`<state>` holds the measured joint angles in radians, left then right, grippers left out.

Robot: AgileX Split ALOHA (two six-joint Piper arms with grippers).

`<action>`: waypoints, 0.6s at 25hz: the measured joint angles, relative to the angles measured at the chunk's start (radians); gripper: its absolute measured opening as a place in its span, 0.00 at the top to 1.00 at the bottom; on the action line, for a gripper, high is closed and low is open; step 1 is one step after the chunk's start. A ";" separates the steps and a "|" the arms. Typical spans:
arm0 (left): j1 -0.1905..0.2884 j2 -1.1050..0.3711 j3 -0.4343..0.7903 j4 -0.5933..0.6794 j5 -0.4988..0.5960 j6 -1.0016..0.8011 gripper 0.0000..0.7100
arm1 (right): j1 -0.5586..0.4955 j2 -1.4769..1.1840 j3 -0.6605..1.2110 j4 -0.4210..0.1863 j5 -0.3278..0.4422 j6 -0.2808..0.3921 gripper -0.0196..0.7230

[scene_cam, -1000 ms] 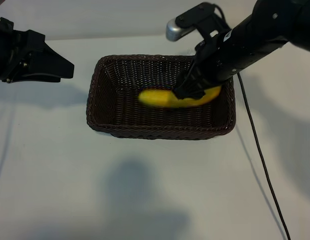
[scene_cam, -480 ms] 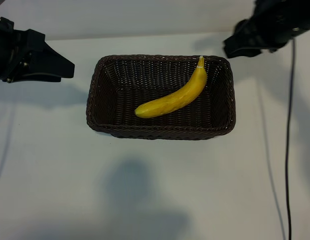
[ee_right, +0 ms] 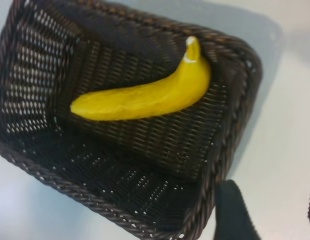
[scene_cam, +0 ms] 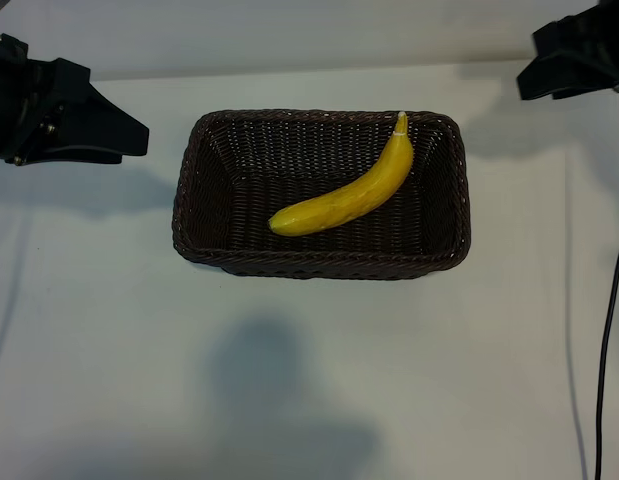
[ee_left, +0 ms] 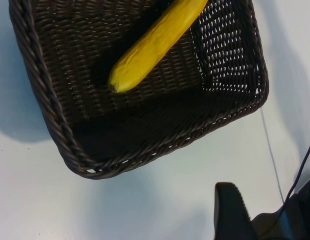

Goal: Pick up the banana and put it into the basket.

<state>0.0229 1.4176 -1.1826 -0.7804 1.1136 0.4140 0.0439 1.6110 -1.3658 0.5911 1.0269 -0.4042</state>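
The yellow banana (scene_cam: 349, 195) lies diagonally on the floor of the dark brown wicker basket (scene_cam: 319, 265), its stem toward the far right corner. Nothing holds it. My right gripper (scene_cam: 549, 75) hangs at the far right, clear of the basket and open, with nothing between its fingers. In the right wrist view the banana (ee_right: 144, 97) shows inside the basket (ee_right: 69, 187), with one finger (ee_right: 232, 210) beside the rim. My left gripper (scene_cam: 129, 135) is parked at the far left, open and empty. The left wrist view shows the banana (ee_left: 149, 45), the basket (ee_left: 44, 95) and one finger (ee_left: 230, 210).
A thin black cable (scene_cam: 604, 330) runs down the right side of the white table (scene_cam: 289, 380). Bare table surface surrounds the basket on all sides.
The right gripper let go of the banana, which now lies in the basket. The right arm pulled up and away to the far right. The left arm has not moved.
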 joint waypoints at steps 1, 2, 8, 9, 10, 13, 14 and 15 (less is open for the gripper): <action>0.000 0.000 0.000 0.000 0.000 0.000 0.44 | -0.012 0.000 0.000 0.010 0.006 -0.002 0.45; 0.000 0.000 0.000 0.000 -0.001 0.000 0.44 | -0.020 0.000 0.000 0.017 0.014 -0.003 0.45; 0.000 0.000 0.000 0.000 -0.001 0.000 0.44 | -0.030 0.001 0.005 0.051 0.049 -0.003 0.45; 0.000 0.000 0.000 0.001 -0.001 0.000 0.44 | -0.030 0.001 0.014 0.057 0.047 -0.006 0.45; 0.000 0.000 0.000 0.001 -0.001 0.000 0.44 | -0.030 0.001 0.026 0.063 0.044 -0.008 0.45; 0.000 0.000 0.000 0.003 -0.001 -0.001 0.44 | -0.030 0.007 0.063 0.062 0.034 -0.016 0.45; 0.000 0.000 0.000 0.003 -0.001 -0.001 0.44 | -0.030 0.009 0.065 0.062 0.032 -0.018 0.45; 0.000 0.000 0.000 0.003 -0.001 -0.001 0.44 | -0.030 0.010 0.065 0.062 0.026 -0.018 0.45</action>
<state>0.0229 1.4176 -1.1826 -0.7777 1.1127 0.4131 0.0135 1.6206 -1.3010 0.6528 1.0530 -0.4219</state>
